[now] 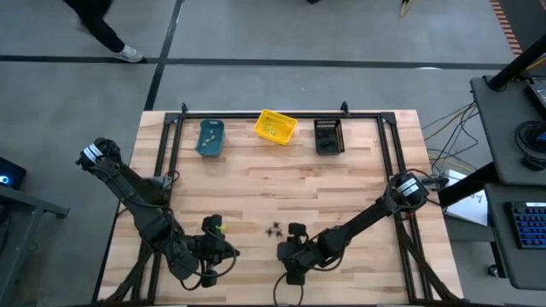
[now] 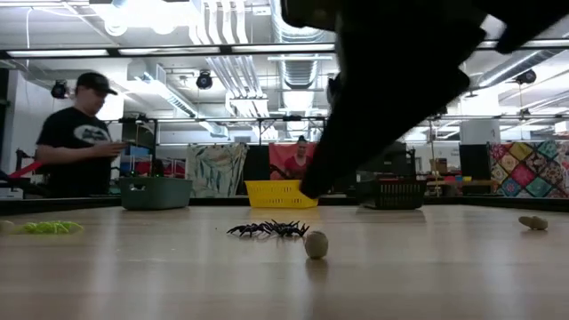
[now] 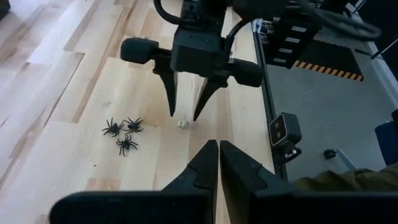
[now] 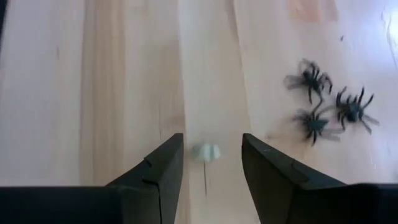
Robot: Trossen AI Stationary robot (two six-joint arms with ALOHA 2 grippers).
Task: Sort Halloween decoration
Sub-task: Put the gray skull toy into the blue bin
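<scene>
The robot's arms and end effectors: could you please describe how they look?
Both arms, left arm and right arm, are dark and jointed, each with a white-banded collar near its base. The right end effector has a black block body, rounded side knobs, two tapering pointed fingers and black cables above. The left end effector has black wedge-shaped fingers.

This is a large open lab or workshop hall: exposed ducts (image 2: 307, 67) and strip lights (image 2: 169, 51) run under a high ceiling, and the floor (image 1: 256, 30) is bare grey concrete. A person (image 2: 78, 138) stands beyond the wooden table (image 1: 281, 192), and a desk with a keyboard (image 1: 529, 228) and cables (image 1: 448, 128) is to the table's right.
</scene>
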